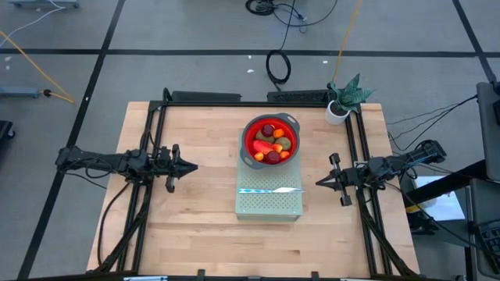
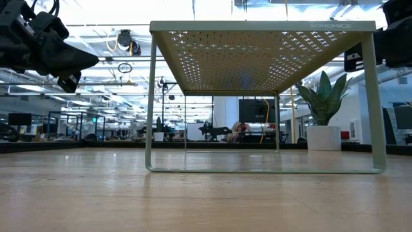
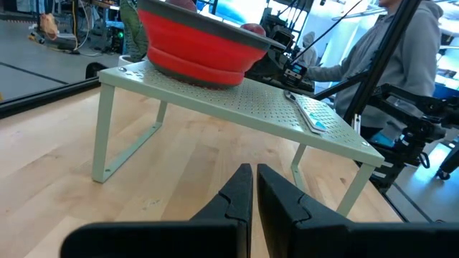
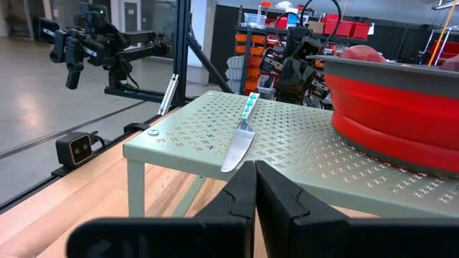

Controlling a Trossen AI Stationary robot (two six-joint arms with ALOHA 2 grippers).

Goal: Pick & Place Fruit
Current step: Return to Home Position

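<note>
Fruit (image 1: 272,146) sits in the red bowl (image 1: 243,140) on the shelf (image 1: 269,207), with both arms off to the sides.
High view: the knife (image 1: 269,190) lies beside the bowl; left gripper (image 1: 193,165) and right gripper (image 1: 319,183) are well apart from the shelf. Low view: only the shelf's perforated underside, fruit hidden. Wrist views alone show each gripper's fingers pressed together, holding nothing.

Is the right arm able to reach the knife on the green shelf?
Probably yes. The knife lies bare on the shelf, apart from the red bowl, and nothing stands between it and the right gripper.
</note>
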